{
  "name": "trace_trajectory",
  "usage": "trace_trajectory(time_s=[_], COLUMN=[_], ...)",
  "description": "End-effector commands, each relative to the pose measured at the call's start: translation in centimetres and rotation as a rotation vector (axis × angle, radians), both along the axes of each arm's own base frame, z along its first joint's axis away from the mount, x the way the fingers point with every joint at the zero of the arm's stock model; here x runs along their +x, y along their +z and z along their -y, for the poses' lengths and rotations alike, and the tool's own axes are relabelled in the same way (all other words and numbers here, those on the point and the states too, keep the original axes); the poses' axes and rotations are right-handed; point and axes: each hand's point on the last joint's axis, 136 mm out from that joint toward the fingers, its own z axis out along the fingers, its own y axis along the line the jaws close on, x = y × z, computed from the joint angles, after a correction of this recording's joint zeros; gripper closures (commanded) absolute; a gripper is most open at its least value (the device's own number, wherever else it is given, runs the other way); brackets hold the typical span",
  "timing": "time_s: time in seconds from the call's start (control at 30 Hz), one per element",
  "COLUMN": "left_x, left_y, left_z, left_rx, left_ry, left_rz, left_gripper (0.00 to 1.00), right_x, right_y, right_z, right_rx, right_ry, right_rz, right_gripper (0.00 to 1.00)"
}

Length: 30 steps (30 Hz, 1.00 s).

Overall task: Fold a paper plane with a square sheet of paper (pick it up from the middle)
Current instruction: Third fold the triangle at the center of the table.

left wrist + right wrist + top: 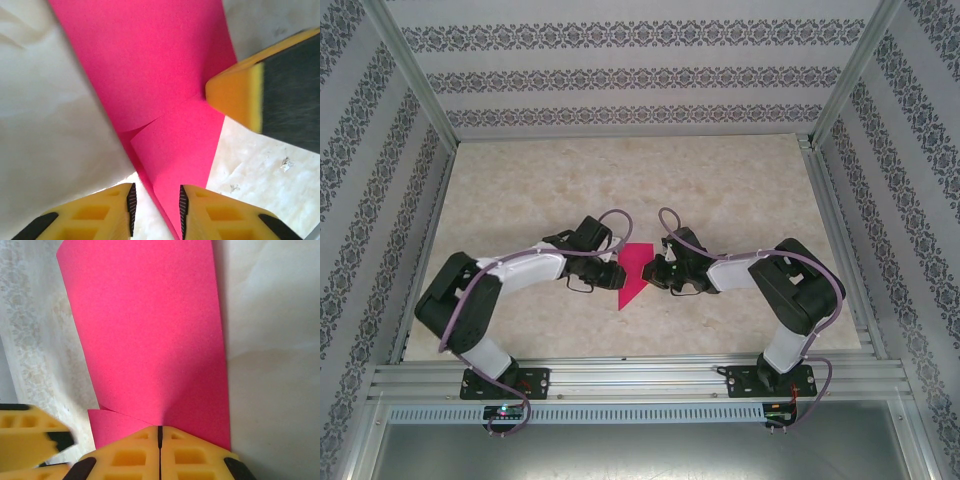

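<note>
The magenta-pink square sheet of paper (635,268) lies folded at mid-table, tapering to a point toward the near edge. My left gripper (611,273) is at its left side. In the left wrist view its jaws (156,210) stand apart, and the paper's (150,75) narrow folded end runs between them, close to the right finger (200,210). My right gripper (656,272) is at the sheet's right side. In the right wrist view its jaws (160,432) are shut on the edge of the paper (150,330), where a lower flap overlaps.
The beige marbled tabletop (620,170) spreads behind the arms, framed by aluminium rails (640,375) and patterned walls. The right gripper's yellow finger (240,95) reaches into the left wrist view, and the left one's blurred finger (25,435) into the right wrist view.
</note>
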Motion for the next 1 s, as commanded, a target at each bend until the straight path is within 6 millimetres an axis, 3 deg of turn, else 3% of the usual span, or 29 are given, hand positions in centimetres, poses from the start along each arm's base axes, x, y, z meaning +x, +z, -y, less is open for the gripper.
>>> trace_trajectory(time_s=[0.0,0.07,0.27,0.43,0.53,0.7,0.97], left_x=[1.8,1.7,-1.5,-2.7,-2.6,-2.7,-4.3], left_y=[3.6,4.5,6.9,4.9,3.1,0.3,-3.7], left_z=[-2.5,-2.7,3.3,5.8,6.3,6.4,4.4], left_rx=[0.076,0.06,-0.313,-0.342,-0.324,-0.272,-0.153], left_ry=[0.138,0.174,0.049,-0.009,0.0,-0.009,0.024], left_rz=[0.094,0.099,-0.021,-0.105,-0.149,-0.214,-0.298], left_gripper=[0.69,0.74,0.81,0.83,0.84,0.85,0.86], right_x=[-1.2,-1.2,-1.2,-1.3,-1.4,-1.4,-1.4], right_y=[-2.6,-2.7,-2.7,-2.9,-3.0,-3.2,-3.2], right_z=[1.4,1.4,1.4,1.5,1.4,1.6,1.9], right_rx=[-0.097,-0.097,-0.1,-0.11,-0.111,-0.121,-0.147], right_ry=[-0.007,-0.006,-0.007,-0.006,-0.003,-0.003,0.003], right_rz=[-0.036,-0.04,-0.044,-0.05,-0.057,-0.058,-0.058], right_gripper=[0.94,0.94,0.93,0.93,0.93,0.93,0.93])
